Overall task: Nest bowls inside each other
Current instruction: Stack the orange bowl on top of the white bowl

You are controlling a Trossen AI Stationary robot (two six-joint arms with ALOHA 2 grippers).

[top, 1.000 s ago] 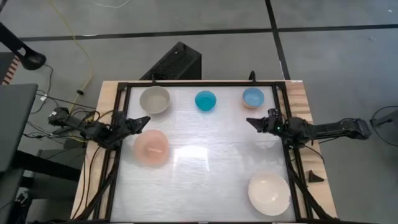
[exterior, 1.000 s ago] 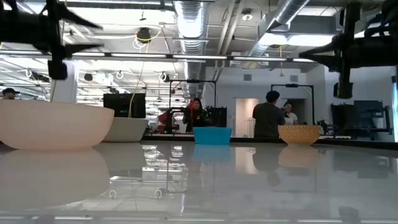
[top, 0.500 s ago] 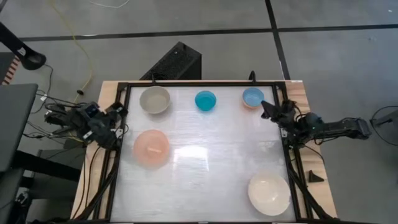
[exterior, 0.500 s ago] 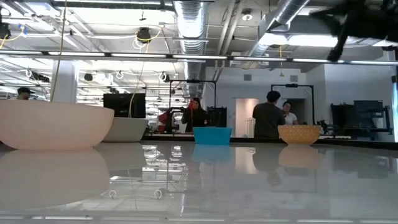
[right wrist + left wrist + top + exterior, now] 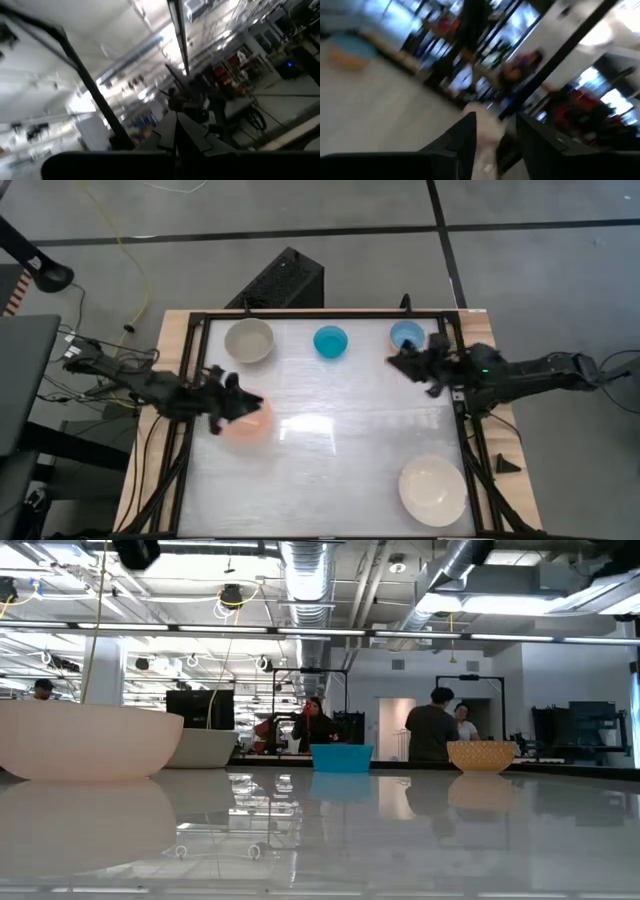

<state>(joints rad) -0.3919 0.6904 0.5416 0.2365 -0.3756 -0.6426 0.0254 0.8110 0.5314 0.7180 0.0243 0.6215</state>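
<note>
Five bowls rest on their bases on the white table. The grey-beige bowl, the teal bowl and the light blue bowl stand in a row at the far edge. The pale pink bowl is at the left and the white bowl at the near right. My left gripper hovers over the pink bowl's far-left rim; its fingers stand apart with nothing between them. My right gripper is shut and empty, in the air just near-left of the light blue bowl.
A black frame runs round the table. Both arms are raised; in the low view only a dark bit of arm shows at the top. The table's middle is bare. People stand in the room beyond the table.
Both arms have risen and rolled at the wrist, leaving the low view upward. My left gripper drew back toward the table's left edge, then swung right and nearer, over the pink bowl. My right gripper went toward the far edge, then left past the light blue bowl. No bowl has moved.
</note>
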